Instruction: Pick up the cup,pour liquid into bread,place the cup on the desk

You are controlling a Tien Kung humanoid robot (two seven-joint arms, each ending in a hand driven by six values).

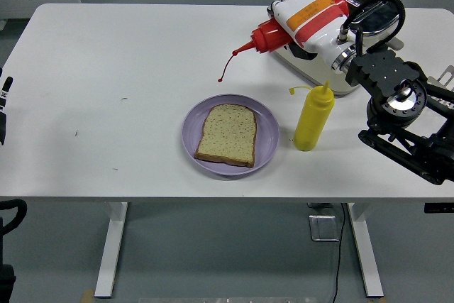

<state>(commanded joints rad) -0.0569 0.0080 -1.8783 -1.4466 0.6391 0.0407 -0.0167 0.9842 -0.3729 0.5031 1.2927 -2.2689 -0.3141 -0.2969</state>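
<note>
My right hand (308, 15) is shut on a red squeeze bottle (273, 33). It holds the bottle on its side above the table, nozzle pointing left and down. A thin red strand (225, 70) hangs from the nozzle tip, above the table just behind the plate. A slice of bread (227, 135) lies on a purple plate (266, 140) at the table's front centre. Only a small dark part of my left arm (3, 108) shows at the left edge.
A yellow squeeze bottle (313, 117) stands upright just right of the plate. A cream toaster (328, 69) sits at the back right, behind my right hand. My right arm (404, 125) reaches in from the right edge.
</note>
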